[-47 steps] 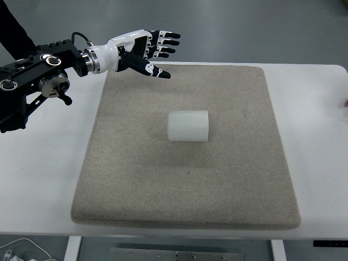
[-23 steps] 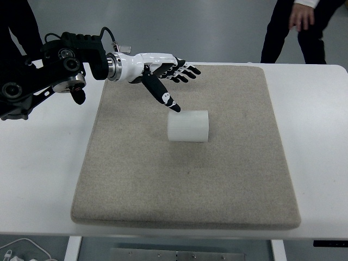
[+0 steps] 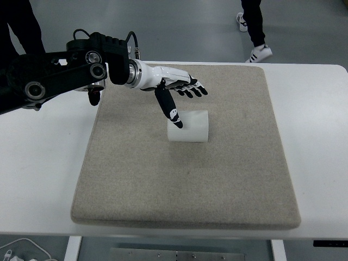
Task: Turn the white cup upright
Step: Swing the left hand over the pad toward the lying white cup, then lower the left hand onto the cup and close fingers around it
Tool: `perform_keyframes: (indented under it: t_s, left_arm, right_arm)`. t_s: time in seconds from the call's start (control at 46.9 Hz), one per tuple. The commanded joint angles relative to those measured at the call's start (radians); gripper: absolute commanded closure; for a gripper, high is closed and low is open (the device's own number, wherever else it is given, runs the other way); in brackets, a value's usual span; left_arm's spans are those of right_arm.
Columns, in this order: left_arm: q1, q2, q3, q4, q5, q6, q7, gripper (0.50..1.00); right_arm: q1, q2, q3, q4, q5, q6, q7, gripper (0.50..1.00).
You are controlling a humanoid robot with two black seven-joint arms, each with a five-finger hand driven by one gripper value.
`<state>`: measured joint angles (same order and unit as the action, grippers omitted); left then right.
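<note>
Beige felt covers most of the white bench (image 3: 43,179) as a square mat (image 3: 185,185), and near its middle the white cup (image 3: 191,126) lies on its side. Over the cup's left end hangs the left robot hand (image 3: 173,92), released, fingers spread and holding nothing, its thumb pointing down at the cup. Beyond the bench, a person's legs (image 3: 254,27) stand on the grey floor.

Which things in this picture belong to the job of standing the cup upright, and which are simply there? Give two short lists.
Part of the job:
white cup, lying on its side on the mat
left hand, fingers spread, over the cup

Simply there:
beige mat under the cup
white table
person's legs and shoes beyond the table
white cable at the lower left
</note>
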<state>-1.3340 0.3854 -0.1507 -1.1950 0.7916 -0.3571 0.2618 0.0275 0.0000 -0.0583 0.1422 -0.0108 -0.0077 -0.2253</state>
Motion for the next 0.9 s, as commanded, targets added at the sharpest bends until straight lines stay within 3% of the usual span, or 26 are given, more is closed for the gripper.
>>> perform_keyframes:
  t_s: [0.0, 0.405, 0.875]
  left_arm:
    - [-0.002, -0.017, 0.013, 0.002, 0.028, 0.000, 0.001, 0.506]
    - [-0.002, -0.037, 0.056, 0.006, 0.086, -0.005, 0.011, 0.506]
    - [-0.002, -0.118, 0.071, 0.112, 0.104, -0.008, 0.008, 0.510]
  right_arm:
    - [0.000, 0.000, 0.000, -0.001, 0.000, 0.000, 0.001, 0.570]
    - [0.000, 0.000, 0.000, -0.001, -0.002, 0.000, 0.000, 0.570]
    - [0.000, 0.000, 0.000, 0.000, 0.000, 0.000, 0.000, 0.570]
